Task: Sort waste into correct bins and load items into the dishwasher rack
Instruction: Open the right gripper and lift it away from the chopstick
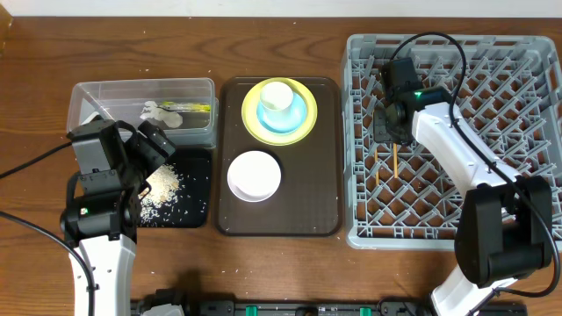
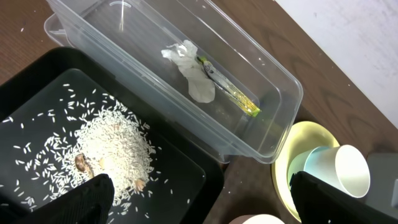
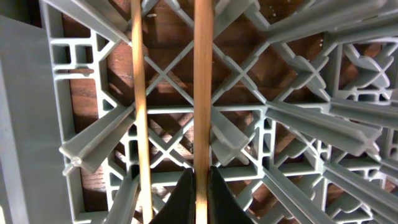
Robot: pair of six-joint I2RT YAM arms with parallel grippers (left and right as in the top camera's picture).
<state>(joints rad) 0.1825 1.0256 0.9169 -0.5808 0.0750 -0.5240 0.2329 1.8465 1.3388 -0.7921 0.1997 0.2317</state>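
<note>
Your right claw (image 3: 201, 182) is pressed together on one of the chopsticks (image 3: 201, 93). Its two dark fingers (image 3: 184, 196) sit tight against either side of the stick at the lower edge of the wrist view. The second stick lies just beside the first, parallel to it and clear of the fingers. Both sticks lie across the grey ribs of the dishwasher rack (image 1: 439, 235). The rack stands just beside the brown serving tray (image 1: 307, 197), on its right, and the sticks are in the part of the rack nearest that tray.

Your left claw (image 2: 199, 180) is spread wide and holds nothing. It hangs to the left of the serving tray, above the black tray (image 2: 37, 87), near the edge where that tray meets the clear tub (image 2: 155, 106). A heap of rice (image 2: 115, 146) lies in the black tray, with loose grains scattered around it and a few small brown scraps among them. The black tray is left of the serving tray's near half, and the tub is left of its far half. In the tub a crumpled tissue (image 2: 196, 78) touches the snack wrapper (image 2: 233, 93).

At the far end of the serving tray is the yellow plate (image 1: 250, 123), with the light blue bowl (image 1: 297, 118) on it and the cream cup (image 1: 277, 96) in the bowl. The white bowl (image 1: 255, 174) stands apart from them on the tray's near left part.
</note>
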